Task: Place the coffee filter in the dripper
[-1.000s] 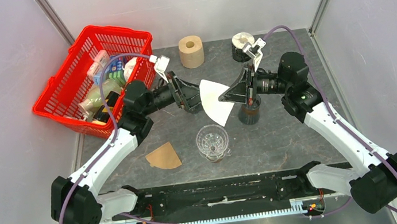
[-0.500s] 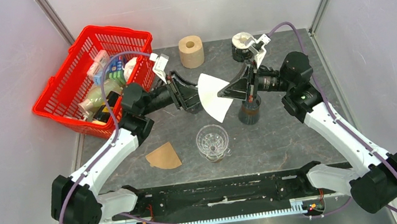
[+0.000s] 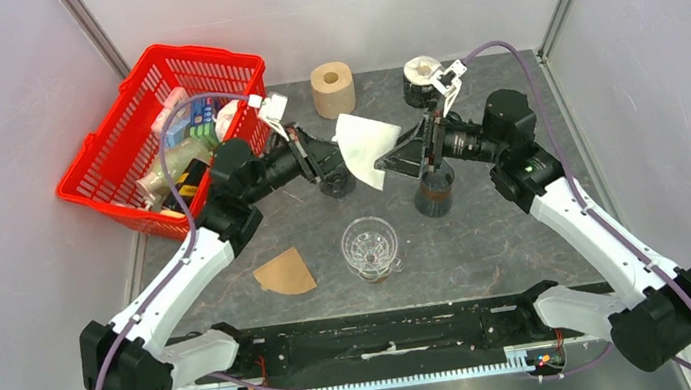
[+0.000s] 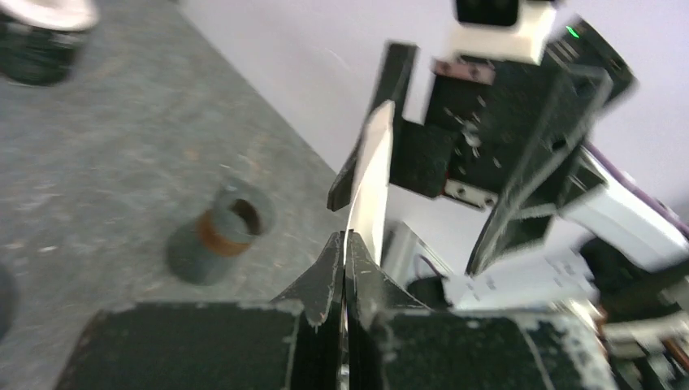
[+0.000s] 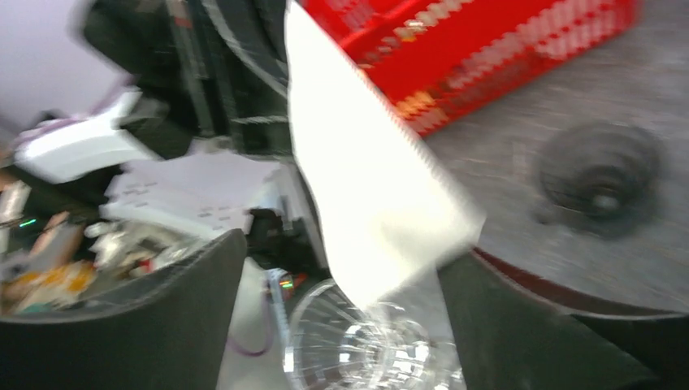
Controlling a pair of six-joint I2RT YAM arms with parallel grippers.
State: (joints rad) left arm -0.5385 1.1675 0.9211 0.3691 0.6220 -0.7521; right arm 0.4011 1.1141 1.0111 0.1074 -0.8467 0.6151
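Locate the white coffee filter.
Top view, mid-table: the white filter hangs pinched in the left gripper, behind the glass dripper.

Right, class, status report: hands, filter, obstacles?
Left hand shut on white filter. Right hand open, straddling it. Filter aloft beyond glass dripper, not yet in. Path looks clear.

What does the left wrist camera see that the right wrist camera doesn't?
Only the left wrist view shows the left tool shut on the thin edge of the white paper coffee filter. It also shows a small dark cup with a brown rim standing on the table. Only the right wrist view shows the red plastic basket and the clear glass dripper. Both show the filter, edge-on in the left view and broad and flat in the right, and the grey table.
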